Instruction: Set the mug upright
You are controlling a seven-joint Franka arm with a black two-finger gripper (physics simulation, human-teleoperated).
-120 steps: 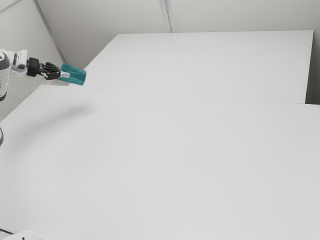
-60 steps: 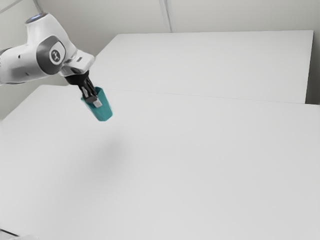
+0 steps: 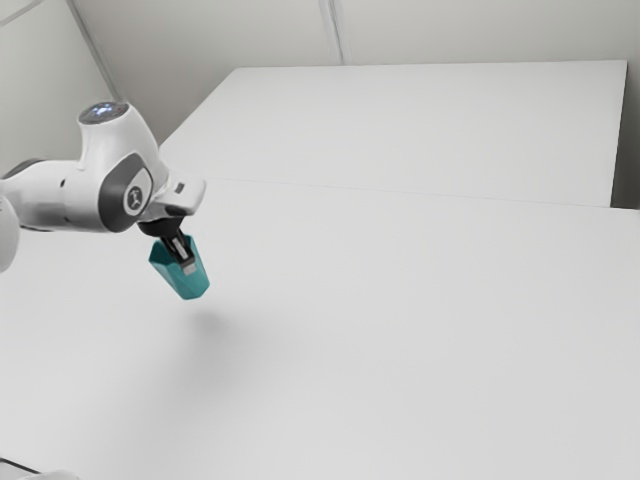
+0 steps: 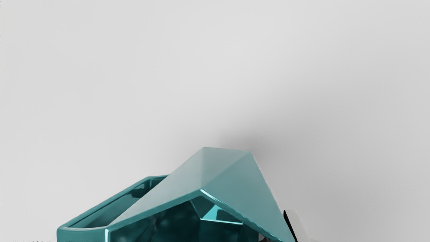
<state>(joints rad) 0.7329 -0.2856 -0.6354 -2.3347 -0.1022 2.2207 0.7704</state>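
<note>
Got a big pale table (image 3: 420, 330) as the reference point here. Reaching in above the table from the exterior view's left: white arm (image 3: 85, 195), hand pitched downward, probably to bring a base to the table rather than a side. Soft shadow (image 3: 215, 350) on the table underneath, which hints at some gap, though can't swear to how much.

Then the teal mug (image 3: 190, 287), looking held just above the table, base lowest, mouth upward but leaning toward the exterior view's left. So tilted, not upright. Tool (image 3: 187, 266) above the table too, clamped on the mug's side, judging by the lack of any other support. Makes sense to hold it there imo: leaves the base free to meet the table.

Would call this fairly late in the job. Next, needs levelling until the base faces flat to the table, then a slow lowering, then a release. Let go while tilted and risk a topple onto the table. Might also twist in the grip on catching the table base-edge first.
</note>
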